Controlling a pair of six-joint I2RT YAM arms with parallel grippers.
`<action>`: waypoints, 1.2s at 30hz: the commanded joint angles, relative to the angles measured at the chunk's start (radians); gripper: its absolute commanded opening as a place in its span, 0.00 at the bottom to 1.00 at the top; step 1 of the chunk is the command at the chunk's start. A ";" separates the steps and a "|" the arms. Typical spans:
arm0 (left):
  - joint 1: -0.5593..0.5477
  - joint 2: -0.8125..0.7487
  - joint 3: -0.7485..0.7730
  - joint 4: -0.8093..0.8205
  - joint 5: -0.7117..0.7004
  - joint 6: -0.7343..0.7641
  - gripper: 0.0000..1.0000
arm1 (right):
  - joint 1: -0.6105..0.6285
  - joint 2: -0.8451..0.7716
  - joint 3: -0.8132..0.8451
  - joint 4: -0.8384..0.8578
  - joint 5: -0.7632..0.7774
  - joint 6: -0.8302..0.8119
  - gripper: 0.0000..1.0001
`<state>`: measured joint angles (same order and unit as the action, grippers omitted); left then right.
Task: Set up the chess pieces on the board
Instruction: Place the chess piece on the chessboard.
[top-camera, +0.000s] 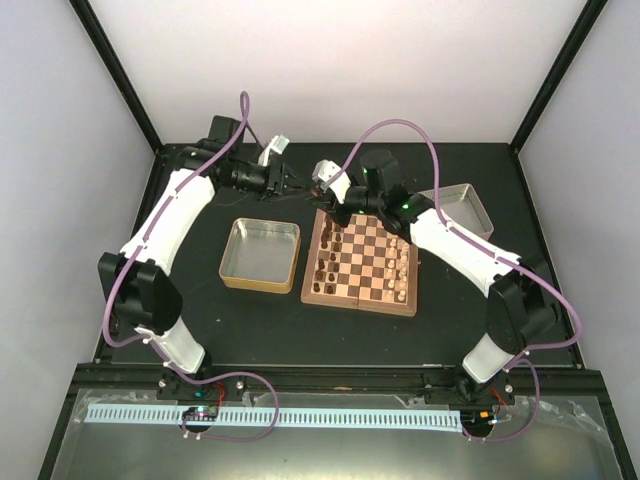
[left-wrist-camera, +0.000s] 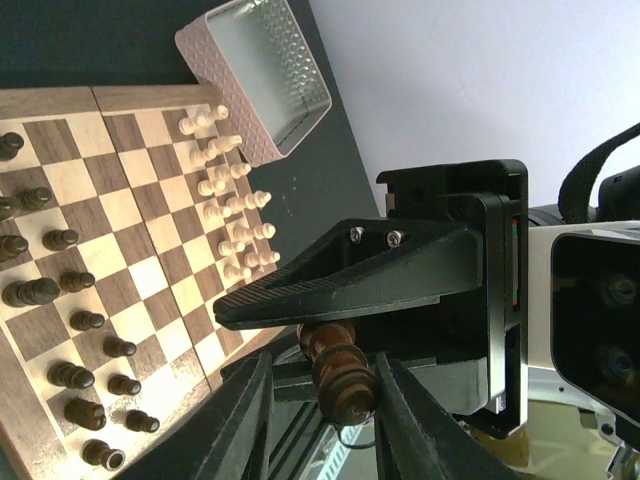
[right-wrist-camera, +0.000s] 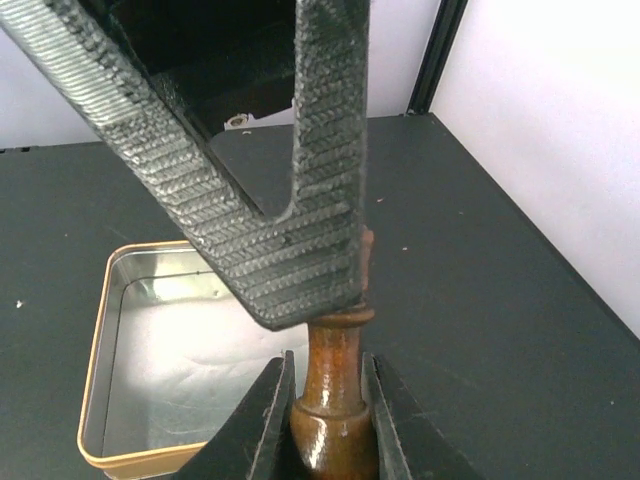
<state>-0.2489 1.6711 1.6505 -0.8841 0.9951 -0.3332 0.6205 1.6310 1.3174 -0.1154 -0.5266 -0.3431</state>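
Black tabletop, white walls: right gripper (right-wrist-camera: 327, 365) clamps a dark chess piece (left-wrist-camera: 340, 385) in the air near the board's (top-camera: 355, 303) far edge. The left gripper (left-wrist-camera: 325, 365) sits half-closed around it, grip unclear. One hold should be firm before the other releases. Gold tin (top-camera: 258, 285) on the left and silver tin (top-camera: 478, 212) far right leave room.

Gold tin (top-camera: 258, 285) sitting mid-left, silver tin (top-camera: 465, 207) at far right, both open-topped on a black tabletop (top-camera: 250, 335)

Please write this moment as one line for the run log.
phase: handover in air | right pincer: shut on dark chess piece | left pincer: around same piece, grip unclear
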 joint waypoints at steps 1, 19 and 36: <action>0.005 0.019 0.063 -0.084 0.021 0.040 0.27 | 0.000 -0.034 -0.016 0.006 -0.034 -0.041 0.01; -0.015 0.034 0.078 -0.084 0.007 0.058 0.02 | -0.001 -0.036 -0.015 0.003 0.083 0.091 0.38; -0.277 0.040 -0.084 0.027 -0.888 -0.056 0.01 | -0.056 -0.493 -0.488 0.000 0.798 0.584 0.70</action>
<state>-0.4744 1.6573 1.5131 -0.8249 0.3553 -0.3386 0.5743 1.2133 0.8787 -0.0948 -0.0544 0.0673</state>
